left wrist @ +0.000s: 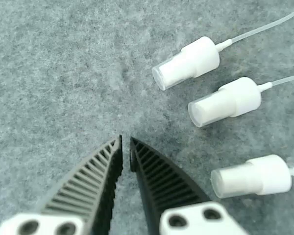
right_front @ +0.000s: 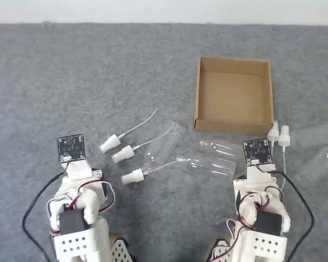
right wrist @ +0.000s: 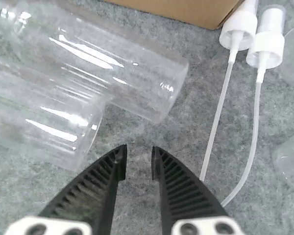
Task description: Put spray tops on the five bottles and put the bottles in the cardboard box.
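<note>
Opening layout, seen over a grey table (right_front: 54,82). The box (right_front: 233,93) stood open side up at the far side, right of centre, with nothing in it, apparently set where either arm could lower a finished bottle in from above. The left arm (right_front: 76,210) and right arm (right_front: 261,215) sat folded back at the near edge, which left the parts ahead of them unobstructed. All five bottles lay on their sides, uncapped and outside the box. One (right_front: 167,139) lay just beside the left group of tops, two (right_front: 214,148) lay side by side in front of the box, and two (right_front: 320,147) lay near the right edge. Lying flat, each would probably need to be steadied by one gripper while the other fed in a tube. Three tops (right_front: 123,154) lay in a row ahead of the left arm, tubes pointing toward the bottles. Two more (right_front: 279,134) lay by the near right corner of the box, tubes trailing toward the right arm — a split that likely gave each arm its own supply. The left gripper (left wrist: 126,139) hung low over bare table near the three tops, fingers all but closed on nothing. The right gripper (right wrist: 138,149) had its fingers slightly parted and empty, tips just short of the ends of two bottles.
</note>
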Motion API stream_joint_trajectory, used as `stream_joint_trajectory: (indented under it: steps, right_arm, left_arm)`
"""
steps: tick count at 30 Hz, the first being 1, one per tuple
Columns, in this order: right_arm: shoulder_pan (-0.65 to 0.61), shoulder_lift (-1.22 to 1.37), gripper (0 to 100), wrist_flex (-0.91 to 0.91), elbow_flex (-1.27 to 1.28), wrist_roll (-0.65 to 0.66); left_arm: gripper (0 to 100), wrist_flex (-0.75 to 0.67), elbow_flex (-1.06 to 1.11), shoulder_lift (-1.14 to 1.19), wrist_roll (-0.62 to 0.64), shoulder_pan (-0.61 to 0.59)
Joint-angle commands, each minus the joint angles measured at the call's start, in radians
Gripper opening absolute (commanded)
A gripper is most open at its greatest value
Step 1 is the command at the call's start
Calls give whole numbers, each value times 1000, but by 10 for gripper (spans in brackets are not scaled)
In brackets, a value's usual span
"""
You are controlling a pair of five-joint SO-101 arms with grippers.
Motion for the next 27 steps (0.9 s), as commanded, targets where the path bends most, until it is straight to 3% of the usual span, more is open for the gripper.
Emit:
stream_joint_trajectory:
  steps: [1,17,23,27]
  right_arm:
    - [4,-5,52,7,23,8]
    - [1,-13,56,-24,23,8]
    - [41,-13,56,-194,-6,8]
    - [73,-13,57,-179,-138,6]
  left_arm:
    - [20,2,-16,-21,3,-3]
    - [22,0,-16,-23,-2,3]
    - [22,-127,-16,-21,-5,0]
    - [22,-135,-16,-18,-5,-2]
